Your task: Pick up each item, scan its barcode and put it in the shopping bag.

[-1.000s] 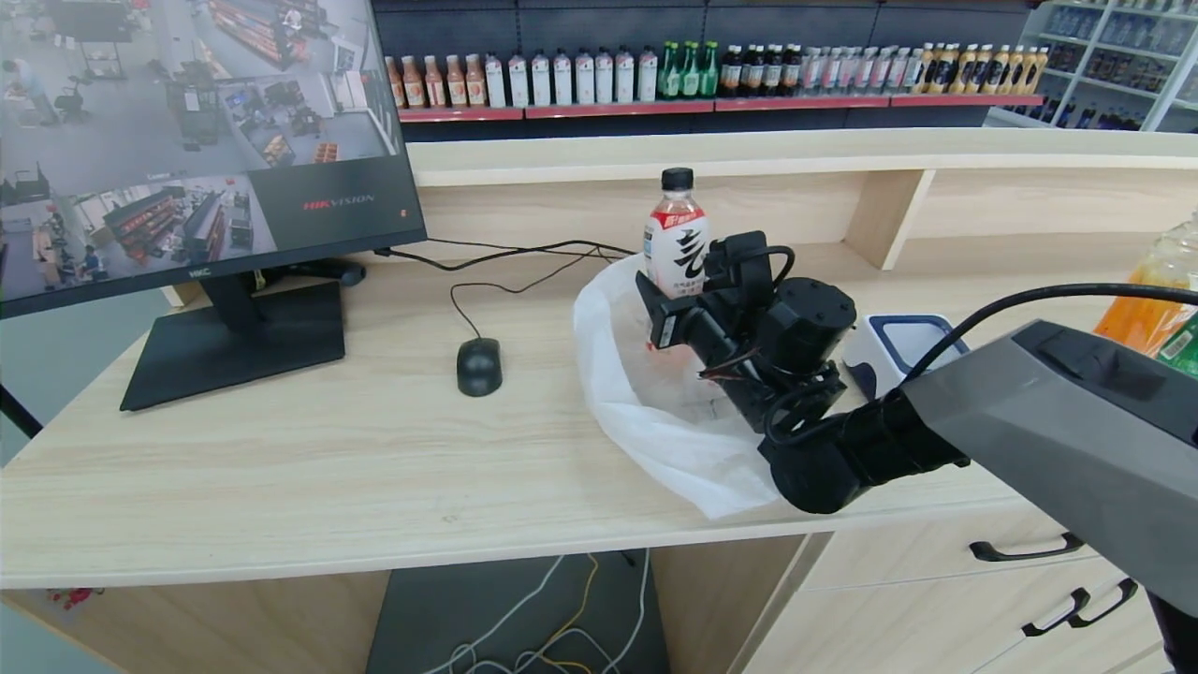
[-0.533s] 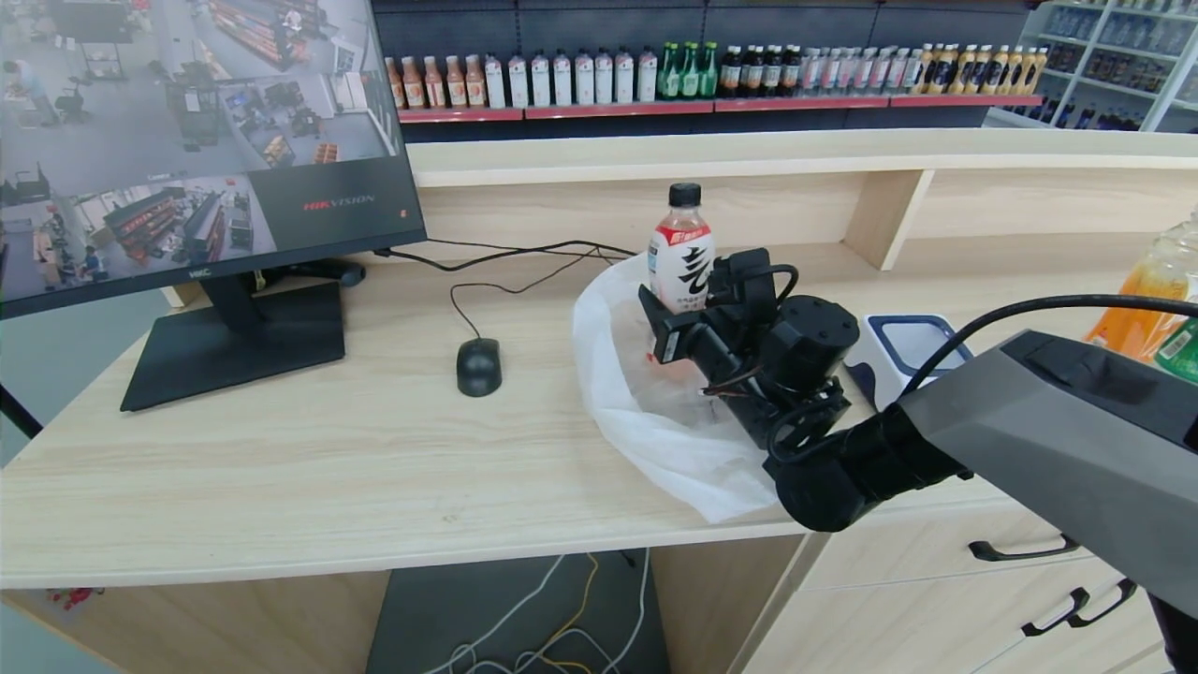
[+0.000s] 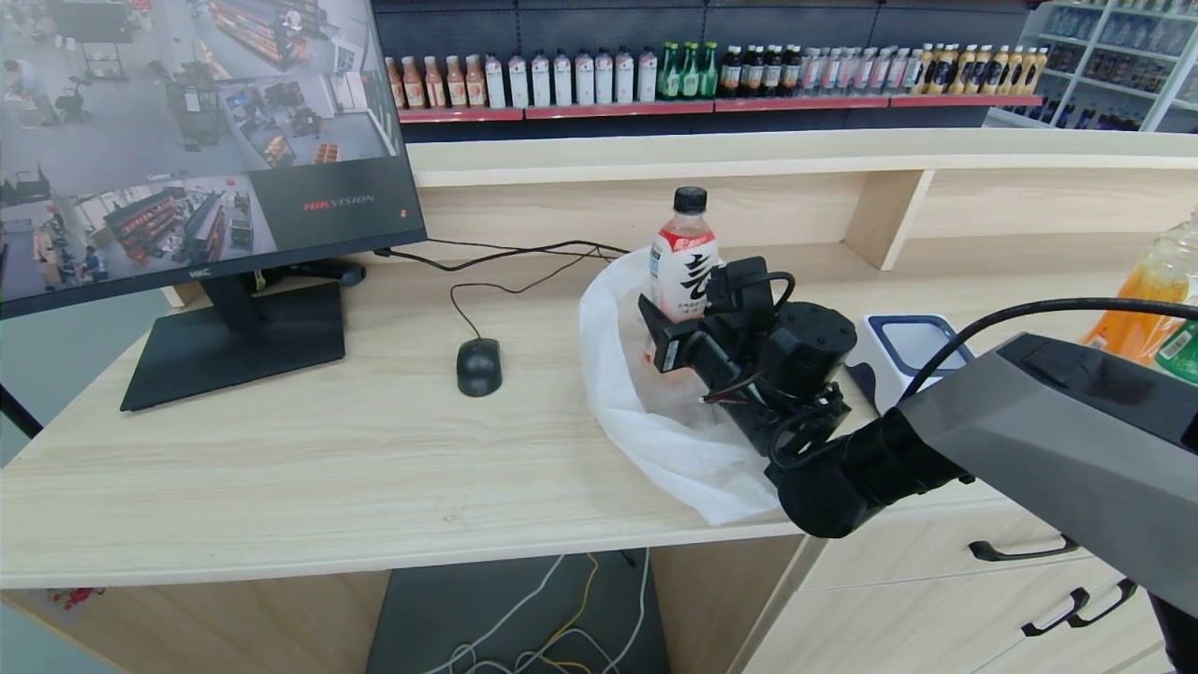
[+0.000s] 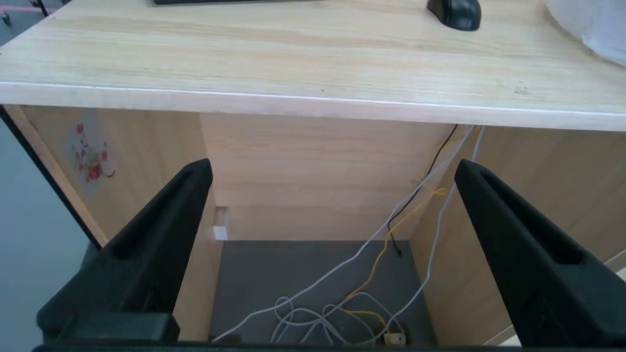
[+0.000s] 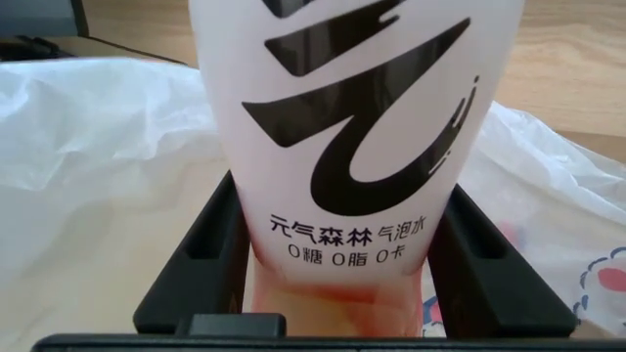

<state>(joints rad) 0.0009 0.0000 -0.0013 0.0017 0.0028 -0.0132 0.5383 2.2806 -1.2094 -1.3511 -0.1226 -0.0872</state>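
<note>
My right gripper point(image 3: 688, 316) is shut on a clear bottle point(image 3: 684, 264) with a black cap, a white label and pink drink. It holds the bottle upright in the mouth of the white shopping bag point(image 3: 655, 421) on the counter. In the right wrist view the bottle point(image 5: 337, 147) sits between both black fingers point(image 5: 210, 254), with the bag point(image 5: 98, 176) spread beneath and behind it. My left gripper point(image 4: 333, 254) is open in front of the counter's front edge, holding nothing.
A white barcode scanner point(image 3: 908, 342) stands just right of the bag. An orange drink bottle point(image 3: 1146, 300) and a green item point(image 3: 1181, 351) sit at the far right. A mouse point(image 3: 479, 365) and a monitor point(image 3: 187, 140) occupy the left; cables run behind the bag.
The right gripper has lowered the bottle a little and shifted it slightly right, deeper into the bag's mouth. The bag's rim has shifted with it.
</note>
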